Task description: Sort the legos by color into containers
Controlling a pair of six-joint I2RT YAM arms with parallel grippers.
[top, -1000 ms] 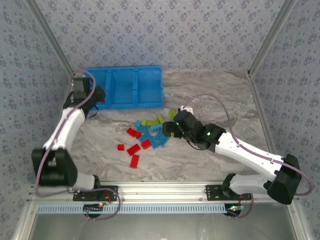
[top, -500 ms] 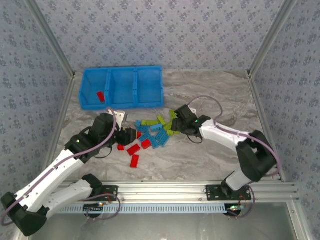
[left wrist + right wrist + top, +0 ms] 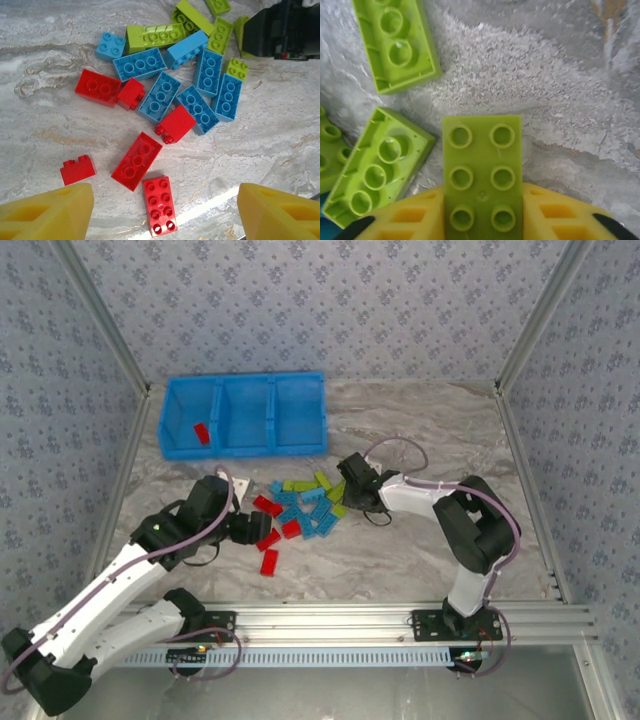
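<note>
You are working on a grey, marble-veined surface (image 3: 430,540) with a fine stony grain. Toward its far left corner sit the containers (image 3: 250,450), three bright blue, smooth-walled plastic bins joined in a row as one tray. The left bin holds one red brick (image 3: 201,433). Your left gripper (image 3: 255,530) hovers over the near left side of the pile, its yellow plastic fingers (image 3: 50,212) spread wide with nothing between them. Your right gripper (image 3: 345,492) is at the pile's right edge, its fingers (image 3: 405,220) closed against the long sides of a yellow-green eight-stud brick (image 3: 482,170), studs facing the wrist camera. The legos (image 3: 300,508) lie loose around the middle of the surface. They are glossy rectangular bricks with round studs: red nearest the near edge, light blue in the centre, yellow-green on the far and right side. Two upturned yellow-green bricks (image 3: 402,45) beside the held one show hollow undersides with round tubes.
</note>
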